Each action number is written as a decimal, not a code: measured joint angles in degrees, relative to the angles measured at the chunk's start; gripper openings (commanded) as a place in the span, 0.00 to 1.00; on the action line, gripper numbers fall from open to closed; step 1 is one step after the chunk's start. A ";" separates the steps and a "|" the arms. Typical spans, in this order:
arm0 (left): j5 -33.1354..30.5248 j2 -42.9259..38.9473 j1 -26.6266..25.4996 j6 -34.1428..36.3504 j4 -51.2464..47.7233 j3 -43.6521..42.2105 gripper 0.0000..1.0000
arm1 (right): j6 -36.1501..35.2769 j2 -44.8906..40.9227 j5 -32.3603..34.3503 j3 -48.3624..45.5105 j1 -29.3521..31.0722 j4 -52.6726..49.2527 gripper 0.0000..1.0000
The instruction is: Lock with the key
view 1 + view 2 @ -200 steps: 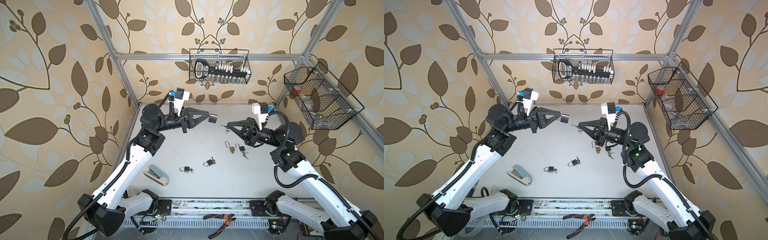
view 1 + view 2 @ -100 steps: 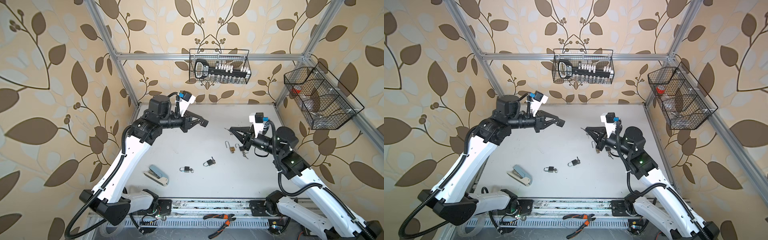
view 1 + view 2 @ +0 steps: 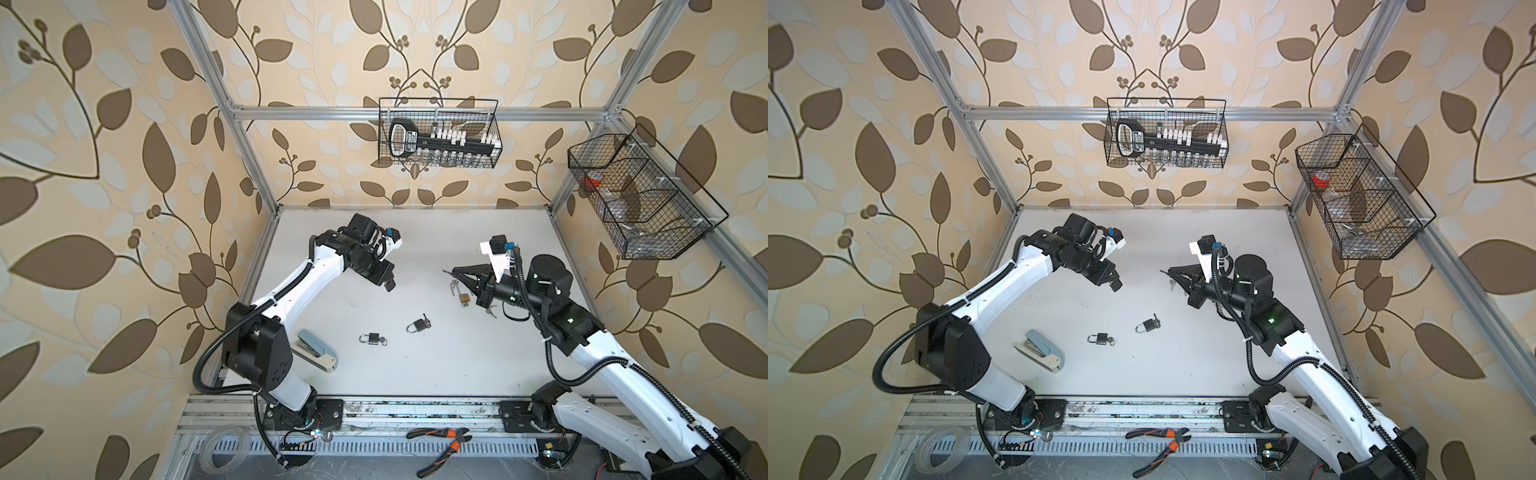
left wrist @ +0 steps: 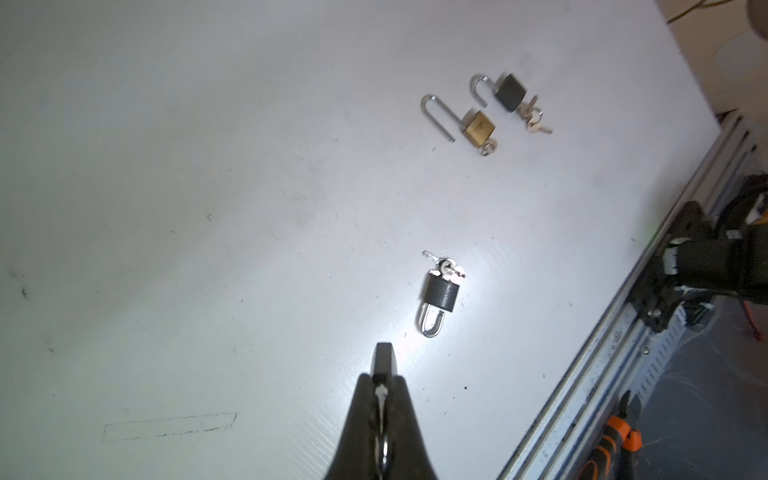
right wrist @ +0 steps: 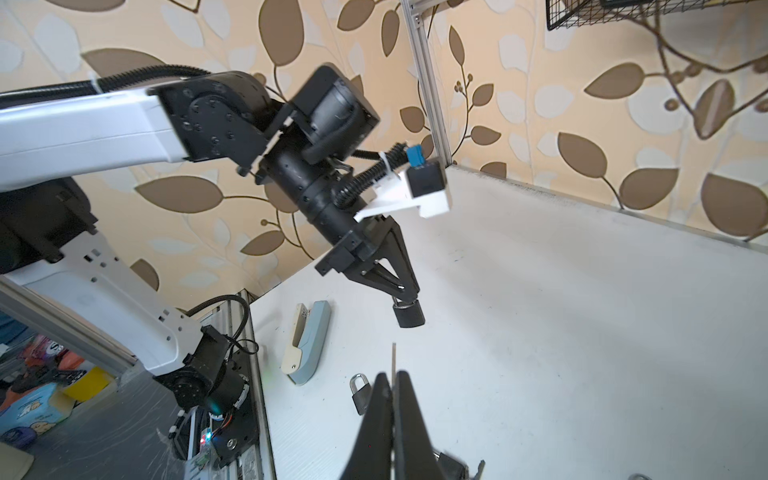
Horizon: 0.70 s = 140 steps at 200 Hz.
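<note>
Padlock (image 5: 409, 313) first: a small black block with a silver shackle, it is hanging from the left gripper (image 5: 409, 296). The gripper's fingers are clenching the shackle, so the body is dangling below the tips, above the white table (image 3: 436, 374) and not touching it. The right gripper (image 5: 392, 380) is pinching a thin silver key (image 5: 393, 357). The key's blade is sticking out past the closed tips and pointing toward the padlock, with a clear gap between the two.

Compared with a second ago, the left arm is working from a lower pose. Its gripper was level and facing the right one, and now it is tilting down at the table. The right gripper is sitting a little lower too, and the gap between padlock and key is looking wider than before.

Bare table is stretching under the held padlock and back to the rear wall. A brass padlock (image 3: 464, 298) is lying just beneath the right gripper. A second black padlock (image 3: 417, 325) and a third black padlock (image 3: 372, 338) are lying nearer the front, between the arms. A stapler (image 3: 318, 351) is resting by the left arm's base, near the table's side edge. Pliers (image 3: 442, 442) are lying beyond the front rail.
</note>
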 measured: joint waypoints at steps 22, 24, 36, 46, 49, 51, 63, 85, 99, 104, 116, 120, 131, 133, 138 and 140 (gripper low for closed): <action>-2.43 4.37 0.00 0.92 -0.94 0.61 0.00 | -0.39 -0.09 -0.39 0.00 0.00 -0.26 0.00; -2.51 4.87 0.00 1.03 -1.03 0.74 0.00 | -0.48 -0.09 -0.42 0.00 0.00 -0.24 0.00; -2.58 7.04 0.00 1.64 -1.11 1.44 0.00 | -0.61 -0.09 -0.61 0.00 0.00 -0.26 0.00; -2.38 8.70 0.00 2.32 -1.03 1.90 0.00 | -0.76 -0.09 -0.85 -0.04 0.00 -0.28 0.00; -2.32 9.09 0.00 2.62 -0.92 1.92 0.00 | -0.79 -0.09 -0.87 -0.04 0.00 -0.31 0.00; -2.23 9.42 0.00 2.97 -0.81 1.92 0.00 | -0.85 -0.09 -0.98 -0.04 0.00 -0.33 0.00; -1.99 10.75 0.00 4.13 -0.42 1.92 0.00 | -0.98 -0.09 -1.31 -0.04 0.00 -0.50 0.00; -0.66 13.49 0.00 6.51 0.24 2.08 0.00 | -1.36 -0.11 -2.05 -0.04 0.00 -1.09 0.00; 0.07 15.41 0.00 7.74 0.44 2.51 0.00 | -1.62 -0.26 -2.32 -0.04 0.00 -1.73 0.00; 0.44 16.17 0.00 8.04 0.50 2.75 0.00 | -1.77 -0.35 -2.34 -0.04 0.00 -1.95 0.00; 1.14 17.81 0.00 8.90 0.79 3.23 0.00 | -2.01 -0.63 -2.51 -0.04 0.00 -2.25 0.00; 1.40 18.29 0.00 9.16 0.83 3.41 0.00 | -2.05 -0.72 -2.54 -0.04 0.00 -2.32 0.00; 2.23 19.61 0.00 9.70 0.83 3.85 0.00 | -2.21 -0.96 -2.58 -0.04 0.00 -2.38 0.00; 2.34 19.80 0.00 9.84 0.81 3.96 0.00 | -2.23 -1.01 -2.58 -0.04 0.00 -2.38 0.00; 2.51 20.46 0.00 10.19 0.85 4.22 0.00 | -2.25 -1.11 -2.64 -0.04 0.00 -2.45 0.00; 2.60 20.68 0.00 10.34 0.83 4.35 0.00 | -2.25 -1.16 -2.69 -0.04 0.00 -2.47 0.00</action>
